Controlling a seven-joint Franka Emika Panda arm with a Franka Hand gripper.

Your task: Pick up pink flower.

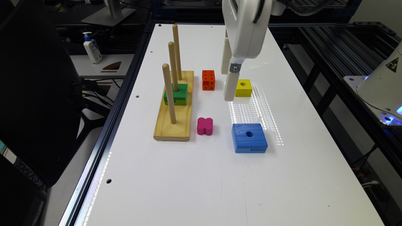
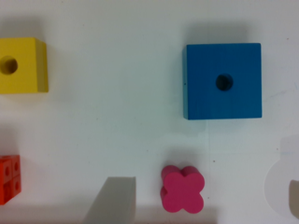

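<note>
Gripper [image 1: 228, 82] hangs above the table [image 1: 194, 188] with fingers spread and empty, its upper part cut off, the pink flower [image 1: 205, 126] lying apart below it.

A white table [image 1: 220, 188] in a black frame [image 1: 103, 138], a lotion bottle [image 1: 92, 47] on the side desk [image 1: 103, 64]

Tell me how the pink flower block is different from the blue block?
The pink flower has a bumpy four-petal outline; the blue block is square. The blue block has a round hole in its top; the pink flower has none. The pink flower is smaller than the blue block. It sits close to the wooden peg board; the blue block sits farther away. Both rest flat on the white table, untouched.
</note>
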